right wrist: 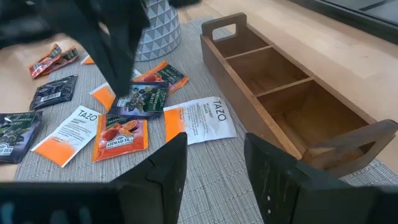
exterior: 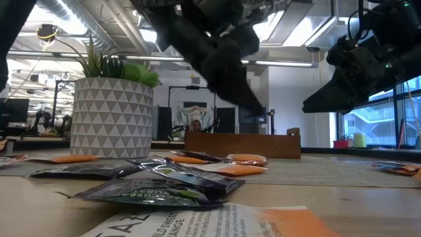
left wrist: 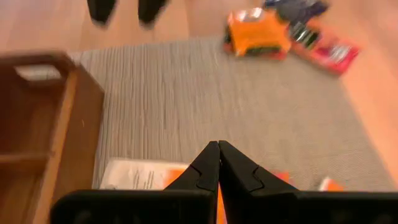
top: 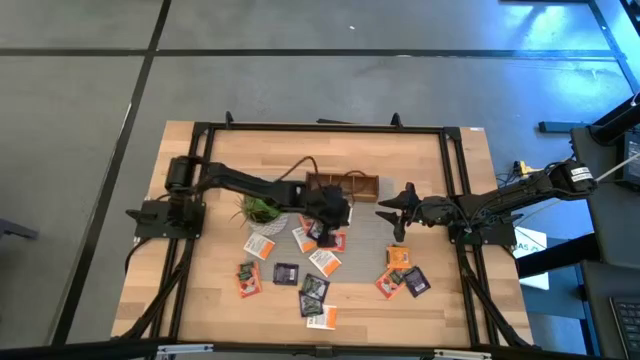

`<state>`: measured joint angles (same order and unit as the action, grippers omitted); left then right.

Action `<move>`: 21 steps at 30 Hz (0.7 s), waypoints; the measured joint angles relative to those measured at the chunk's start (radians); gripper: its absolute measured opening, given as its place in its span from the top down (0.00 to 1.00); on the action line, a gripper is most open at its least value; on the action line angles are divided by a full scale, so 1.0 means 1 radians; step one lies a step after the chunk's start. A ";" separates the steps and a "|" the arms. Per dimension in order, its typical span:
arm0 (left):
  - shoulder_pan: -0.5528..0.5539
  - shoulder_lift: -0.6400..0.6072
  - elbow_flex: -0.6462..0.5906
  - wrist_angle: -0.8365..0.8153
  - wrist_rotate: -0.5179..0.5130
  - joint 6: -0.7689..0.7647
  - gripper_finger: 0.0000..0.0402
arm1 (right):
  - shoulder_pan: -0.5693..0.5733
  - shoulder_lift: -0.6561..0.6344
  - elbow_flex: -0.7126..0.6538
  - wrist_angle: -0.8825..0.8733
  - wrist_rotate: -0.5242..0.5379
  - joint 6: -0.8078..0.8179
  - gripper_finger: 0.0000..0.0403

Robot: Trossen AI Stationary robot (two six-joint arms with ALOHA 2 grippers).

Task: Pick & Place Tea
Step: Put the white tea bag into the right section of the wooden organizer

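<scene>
Several tea sachets, orange-red, dark purple and white with orange, lie flat on the table and the grey mat (top: 370, 240). One group lies at the centre (top: 310, 255), another to the right (top: 402, 275). My left gripper (left wrist: 219, 146) is shut with nothing between its fingers. It slants down over the mat, just above a white sachet (left wrist: 140, 175) and next to a purple one (right wrist: 146, 99). In the low view it (exterior: 258, 107) hangs clear of the table. My right gripper (right wrist: 214, 163) stands open farther right, above the mat, with nothing in it.
A brown wooden box (right wrist: 292, 93) with three compartments stands on the mat beyond the central sachets. A small green plant in a patterned pot (exterior: 112, 115) stands left of the box. Black frame rails (top: 455, 180) run along the table's edges.
</scene>
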<state>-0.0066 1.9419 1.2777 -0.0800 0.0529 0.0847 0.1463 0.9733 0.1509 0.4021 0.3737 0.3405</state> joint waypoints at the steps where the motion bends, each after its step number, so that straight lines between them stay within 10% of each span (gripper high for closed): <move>1: -0.006 0.013 0.000 0.000 -0.020 0.004 1.00 | 0.000 0.000 0.000 0.000 0.000 0.000 0.60; 21: -0.044 0.140 -0.001 -0.019 -0.186 -0.065 0.99 | 0.000 0.000 0.000 0.007 0.001 0.053 0.60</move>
<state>-0.0509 2.0823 1.2766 -0.0987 -0.1328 0.0197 0.1459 0.9733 0.1505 0.4088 0.3744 0.3931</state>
